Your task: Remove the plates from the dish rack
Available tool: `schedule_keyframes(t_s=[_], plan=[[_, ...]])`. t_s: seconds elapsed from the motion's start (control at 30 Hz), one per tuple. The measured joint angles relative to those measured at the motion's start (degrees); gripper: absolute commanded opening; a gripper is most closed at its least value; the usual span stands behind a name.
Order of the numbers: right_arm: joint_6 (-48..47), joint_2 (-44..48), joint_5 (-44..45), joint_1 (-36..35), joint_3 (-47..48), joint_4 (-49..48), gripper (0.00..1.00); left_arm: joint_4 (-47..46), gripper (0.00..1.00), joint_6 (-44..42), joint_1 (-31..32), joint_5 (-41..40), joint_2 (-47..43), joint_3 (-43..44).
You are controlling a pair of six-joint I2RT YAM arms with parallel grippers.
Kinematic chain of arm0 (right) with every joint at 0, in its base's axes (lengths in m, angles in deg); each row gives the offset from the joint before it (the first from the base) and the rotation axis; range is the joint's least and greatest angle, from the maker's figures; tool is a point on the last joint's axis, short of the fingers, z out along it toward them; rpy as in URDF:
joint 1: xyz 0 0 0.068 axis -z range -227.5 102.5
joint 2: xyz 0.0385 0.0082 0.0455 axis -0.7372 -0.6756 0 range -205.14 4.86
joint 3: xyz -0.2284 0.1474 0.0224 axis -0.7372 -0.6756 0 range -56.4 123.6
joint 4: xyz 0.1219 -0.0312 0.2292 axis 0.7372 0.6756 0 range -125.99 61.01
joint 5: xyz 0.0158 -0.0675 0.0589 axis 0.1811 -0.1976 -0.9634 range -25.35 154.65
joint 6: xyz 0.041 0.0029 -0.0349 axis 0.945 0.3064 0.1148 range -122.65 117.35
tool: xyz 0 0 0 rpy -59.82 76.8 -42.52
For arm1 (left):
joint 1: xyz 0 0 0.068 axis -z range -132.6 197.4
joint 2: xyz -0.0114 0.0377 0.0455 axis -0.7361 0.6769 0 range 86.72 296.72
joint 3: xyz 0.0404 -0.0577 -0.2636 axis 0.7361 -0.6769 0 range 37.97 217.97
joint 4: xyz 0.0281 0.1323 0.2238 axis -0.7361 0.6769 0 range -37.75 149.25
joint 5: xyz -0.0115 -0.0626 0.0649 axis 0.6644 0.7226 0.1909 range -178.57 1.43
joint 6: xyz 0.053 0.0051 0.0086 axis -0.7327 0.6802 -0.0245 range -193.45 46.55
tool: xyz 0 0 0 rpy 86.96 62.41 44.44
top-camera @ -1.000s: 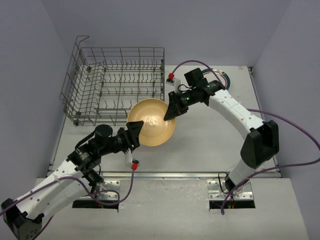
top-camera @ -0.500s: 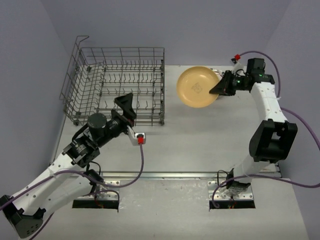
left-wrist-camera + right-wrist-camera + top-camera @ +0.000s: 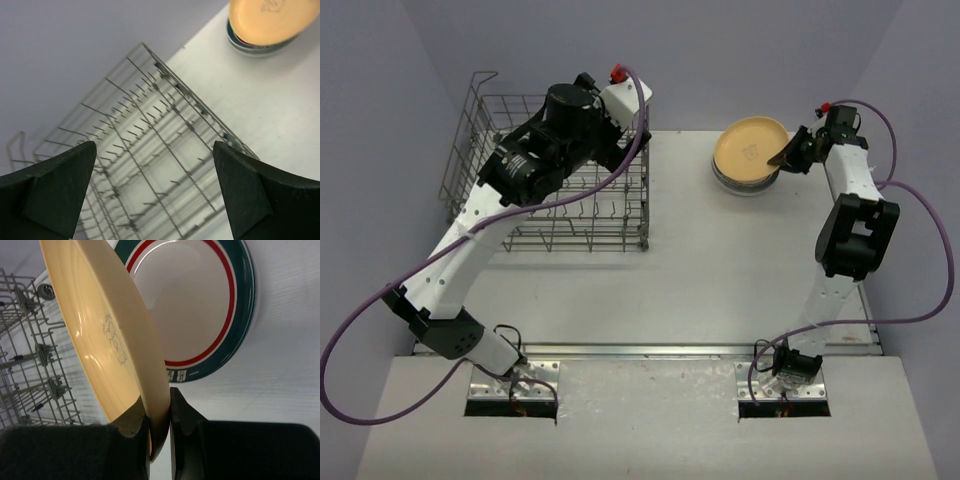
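My right gripper is shut on the rim of the tan plate. It holds the plate tilted just above a stack of plates at the far right of the table. In the right wrist view the fingers pinch the tan plate over a white plate with a teal and red rim. My left gripper is open and empty, high above the grey wire dish rack. In the left wrist view the gripper looks down on the rack's bare tines.
The rack stands at the far left against the wall, with a raised wire handle at its far left corner. The plate stack also shows in the left wrist view. Purple cables hang from both arms.
My right gripper has carried the tan plate from the table's middle to the far right, over the stack. My left gripper has left the plate and swung up over the rack.
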Motion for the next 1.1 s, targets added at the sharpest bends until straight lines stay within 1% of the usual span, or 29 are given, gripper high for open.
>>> schedule_keyframes(t_s=[0.13,0.23,0.27,0.3,0.37,0.53,0.6,0.67,0.8,0.97,1.1], plan=[[2.6,-4.2,1.8,0.0,3.9,-1.3,0.07,6.3,1.00,7.8,0.0,1.6,0.1,-1.7],[3.7,-6.3,2.5,0.0,5.7,-1.7,0.14,7.4,1.00,10.6,-1.0,2.8,-0.8,-4.5],[4.0,-7.1,2.6,0.0,6.3,-1.9,0.19,8.0,1.00,11.3,-1.5,3.2,-1.1,-5.2],[4.2,-7.9,2.7,0.0,6.9,-2.1,0.27,8.4,1.00,11.9,-2.2,3.7,-1.2,-5.7],[4.7,-9.4,2.6,0.0,7.9,-2.6,0.54,9.0,1.00,13.0,-4.0,4.7,-1.7,-6.6],[4.7,-11.5,2.5,-0.1,8.4,-2.1,0.87,9.4,1.00,15.0,-8.6,7.0,-3.1,-8.3],[4.2,-11.9,3.0,-0.3,9.0,-1.1,0.96,9.5,1.00,15.6,-9.6,7.9,-3.5,-8.4],[3.1,-11.9,4.2,-0.7,9.8,0.6,0.99,9.5,1.00,15.9,-10.3,8.3,-3.9,-8.4],[-1.9,-11.7,10.1,-3.4,12.9,4.7,0.99,9.5,1.00,16.5,-10.9,9.1,-5.2,-8.5],[-11.5,-8.9,22.8,-9.8,13.7,8.1,0.99,9.0,1.00,16.9,-11.7,9.5,-8.6,-10.9],[-16.4,-5.2,28.0,-13.5,12.7,9.7,0.99,8.9,1.00,17.2,-13.3,9.6,-11.8,-14.1]])
